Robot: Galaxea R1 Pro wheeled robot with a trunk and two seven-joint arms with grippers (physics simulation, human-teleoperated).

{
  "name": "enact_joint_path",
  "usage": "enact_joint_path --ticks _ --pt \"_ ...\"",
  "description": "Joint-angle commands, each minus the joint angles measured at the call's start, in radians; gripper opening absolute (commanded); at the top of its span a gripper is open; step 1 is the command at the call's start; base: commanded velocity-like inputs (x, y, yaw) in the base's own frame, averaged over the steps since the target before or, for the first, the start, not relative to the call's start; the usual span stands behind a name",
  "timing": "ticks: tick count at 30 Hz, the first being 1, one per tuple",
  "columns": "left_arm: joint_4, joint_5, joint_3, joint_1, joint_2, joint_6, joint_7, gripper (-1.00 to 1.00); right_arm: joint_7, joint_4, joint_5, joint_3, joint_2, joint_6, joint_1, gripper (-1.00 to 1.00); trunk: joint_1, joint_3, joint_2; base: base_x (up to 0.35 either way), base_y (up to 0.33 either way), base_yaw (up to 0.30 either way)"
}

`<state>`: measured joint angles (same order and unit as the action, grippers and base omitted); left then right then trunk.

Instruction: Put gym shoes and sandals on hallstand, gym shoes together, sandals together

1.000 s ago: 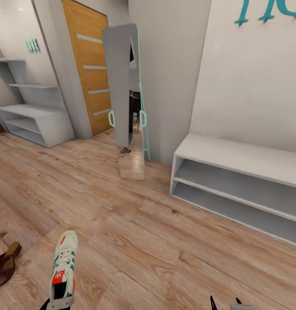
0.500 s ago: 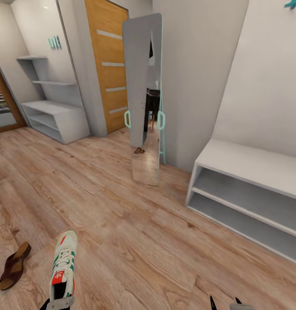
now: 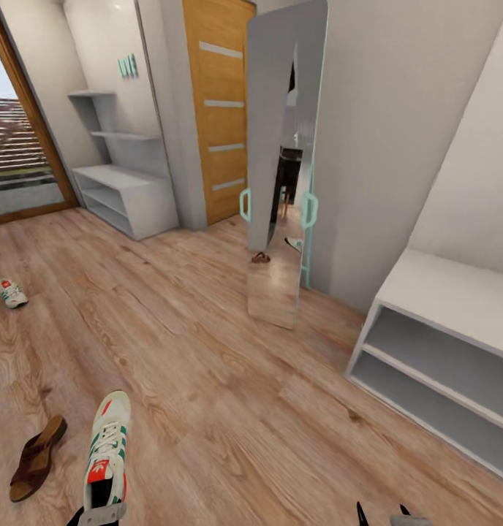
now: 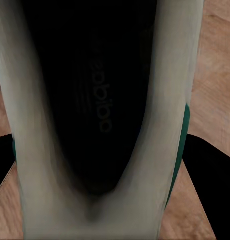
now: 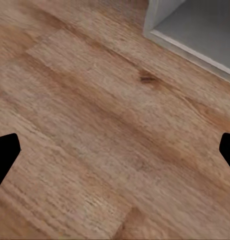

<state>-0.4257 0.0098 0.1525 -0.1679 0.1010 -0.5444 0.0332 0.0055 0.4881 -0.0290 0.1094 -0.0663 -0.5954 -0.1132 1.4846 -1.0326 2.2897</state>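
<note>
The left gripper point(image 3: 98, 516), at the lower left of the frame, grasps the cream-white sneaker with green stripes point(image 3: 109, 447) by its heel, toe pointing up the frame. The light-grey shoe rack point(image 3: 456, 292) lies at the right edge, nearer the empty, spread right gripper point(image 3: 383, 514).

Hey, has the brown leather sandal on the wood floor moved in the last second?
No. The brown leather sandal keeps its place on the wood-grain floor planks; the camera turned, shifting the whole view right.
</note>
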Motion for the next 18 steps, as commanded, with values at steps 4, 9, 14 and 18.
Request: enact_joint_path --ticks 4,9,14,18 --pt "0.001 0.001 -0.001 -0.001 0.0 -0.003 0.002 -1.0 0.001 0.0 -0.003 0.003 0.0 -0.003 0.0 1.0 0.0 -0.005 0.0 0.34 0.0 0.227" --pt "0.001 0.001 -0.001 -0.001 0.0 -0.003 0.002 -1.0 0.001 0.0 -0.003 0.003 0.0 -0.004 0.0 1.0 0.0 -0.01 0.0 0.34 0.0 0.227" --pt "0.001 0.0 -0.001 -0.001 0.0 -0.003 0.002 -1.0 0.001 0.003 -0.003 0.004 0.0 -0.006 0.0 1.0 0.0 -0.013 0.0 0.34 0.0 0.151" --pt "0.001 0.001 -0.001 -0.001 0.0 -0.003 0.002 -1.0 0.001 0.004 -0.003 0.004 -0.001 -0.006 0.0 1.0 0.0 -0.013 0.0 0.34 0.0 0.031"
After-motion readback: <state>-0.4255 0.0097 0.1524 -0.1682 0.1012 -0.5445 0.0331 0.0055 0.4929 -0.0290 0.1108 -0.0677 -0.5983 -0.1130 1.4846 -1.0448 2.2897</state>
